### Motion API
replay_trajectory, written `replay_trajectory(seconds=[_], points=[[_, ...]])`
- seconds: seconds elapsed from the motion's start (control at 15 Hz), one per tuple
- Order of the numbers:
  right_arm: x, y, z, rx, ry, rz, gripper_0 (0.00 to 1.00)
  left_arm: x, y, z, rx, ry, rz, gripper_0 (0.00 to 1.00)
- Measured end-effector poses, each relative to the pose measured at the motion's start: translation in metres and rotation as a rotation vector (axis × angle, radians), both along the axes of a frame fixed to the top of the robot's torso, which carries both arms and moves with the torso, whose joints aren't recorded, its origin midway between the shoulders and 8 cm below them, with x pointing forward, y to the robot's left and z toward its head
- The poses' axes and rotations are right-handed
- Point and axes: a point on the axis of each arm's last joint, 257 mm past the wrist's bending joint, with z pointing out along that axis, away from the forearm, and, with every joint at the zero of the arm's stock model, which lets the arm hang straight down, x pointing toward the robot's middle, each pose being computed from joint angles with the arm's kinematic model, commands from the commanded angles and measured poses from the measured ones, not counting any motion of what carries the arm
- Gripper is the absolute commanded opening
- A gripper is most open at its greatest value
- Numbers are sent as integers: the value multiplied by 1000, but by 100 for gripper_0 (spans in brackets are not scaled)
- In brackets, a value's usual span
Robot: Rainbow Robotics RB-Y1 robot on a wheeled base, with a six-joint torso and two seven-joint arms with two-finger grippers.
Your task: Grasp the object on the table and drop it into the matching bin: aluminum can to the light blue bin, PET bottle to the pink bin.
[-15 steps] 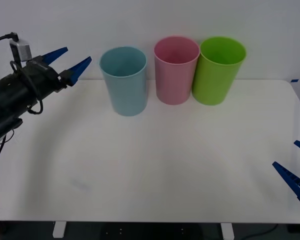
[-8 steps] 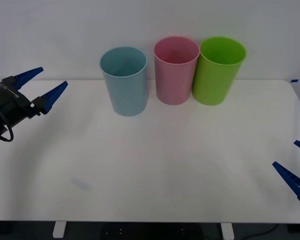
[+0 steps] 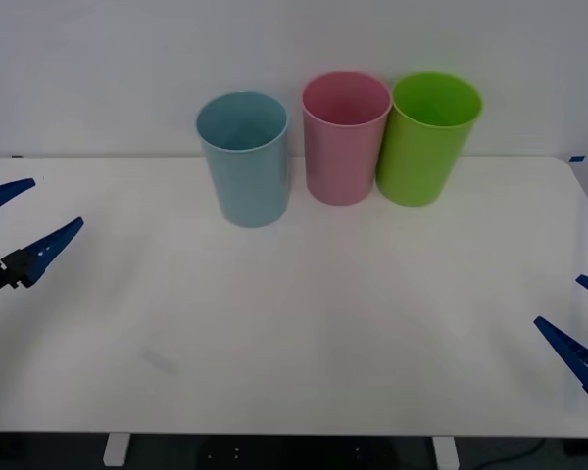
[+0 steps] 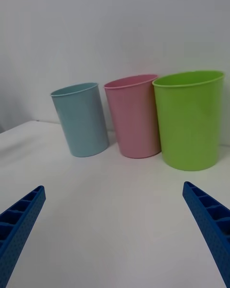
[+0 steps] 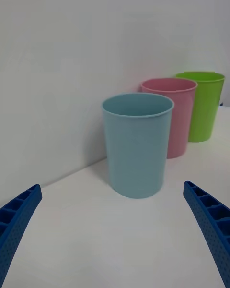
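The light blue bin [image 3: 243, 166] [image 4: 82, 122] [image 5: 136, 149] stands upright at the back of the white table [image 3: 323, 294]. The pink bin [image 3: 343, 147] [image 4: 134, 120] [image 5: 178, 115] is close beside it. The aluminum can is out of view; the bins' insides are too dim to make out. My left gripper [image 3: 57, 202] [image 5: 112, 185] hovers open and empty over the table's left edge, pointing toward the light blue bin. At the table's right front edge, my right gripper [image 3: 558, 300] [image 4: 113, 186] is open with nothing in it.
A lime green bin [image 3: 429, 147] [image 4: 191, 120] [image 5: 203, 105] stands right of the pink one, nearly touching it. A white wall rises just behind the three bins. A wide stretch of bare tabletop lies between the bins and both grippers.
My left arm has pulled back from beside the light blue bin's rim, moving left and down to the table's left edge, fingers still open. The right arm has not moved.
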Motion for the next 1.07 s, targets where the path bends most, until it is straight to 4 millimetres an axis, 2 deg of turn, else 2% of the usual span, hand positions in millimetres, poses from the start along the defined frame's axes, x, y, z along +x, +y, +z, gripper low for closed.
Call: replay_trajectory(seconds=[0.47, 1.07], points=[[0, 0, 0, 0, 0, 0, 100, -35, 28, -25, 3, 43, 40, 100], [0, 0, 0, 0, 0, 0, 100, -49, 40, -38, 7, 75, 64, 100]])
